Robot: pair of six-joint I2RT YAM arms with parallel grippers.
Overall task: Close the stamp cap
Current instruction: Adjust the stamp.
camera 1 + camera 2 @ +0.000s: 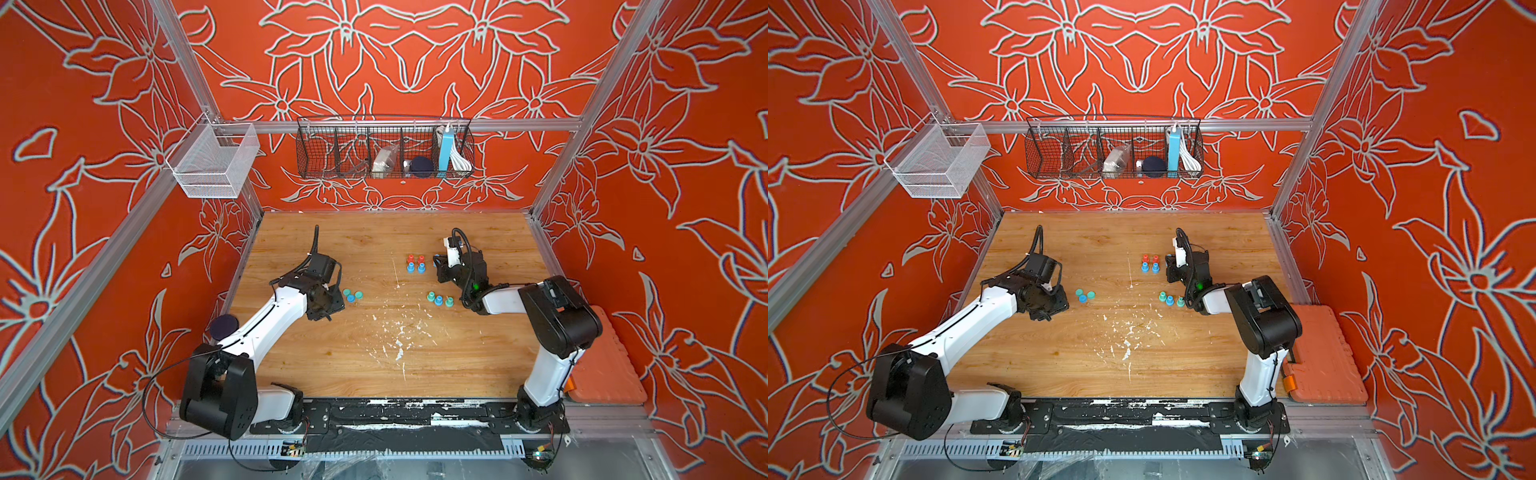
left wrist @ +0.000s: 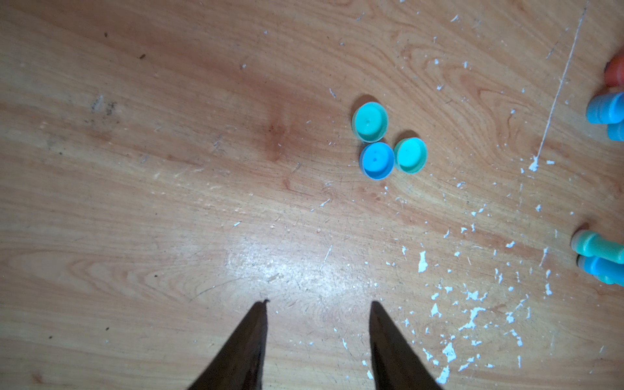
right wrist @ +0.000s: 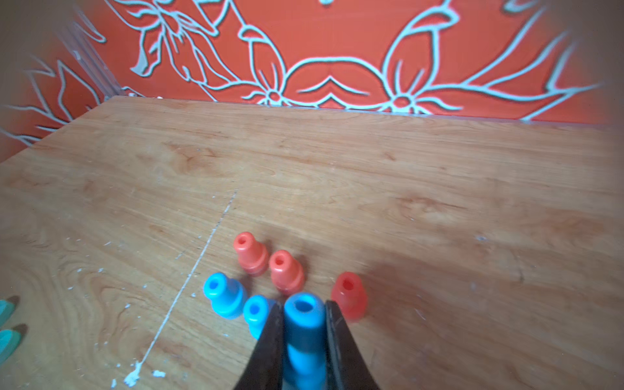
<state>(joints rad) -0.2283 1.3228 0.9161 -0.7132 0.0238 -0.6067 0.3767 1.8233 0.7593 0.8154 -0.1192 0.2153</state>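
Beside the cluster of red and blue plastic stamps (image 3: 251, 253), the right end effector (image 3: 304, 305) is clamped on a blue plastic stamp (image 3: 304, 331), so a swing could topple its neighbours. Over the wooden table (image 2: 135, 202), the left end effector (image 2: 319, 304) hangs part-open and empty near the round blue plastic cap (image 2: 377, 160), which sits against two teal caps (image 2: 369, 121); a loose pinch may scatter them.

Wooden table (image 1: 324, 374), surface scuffed with white flecks (image 1: 399, 343), bearing: three loose caps (image 2: 377, 160), two teal and one blue, touching; red and blue stamps (image 1: 411, 267), upright, clustered; three teal and blue stamps (image 1: 439, 300), in a row.
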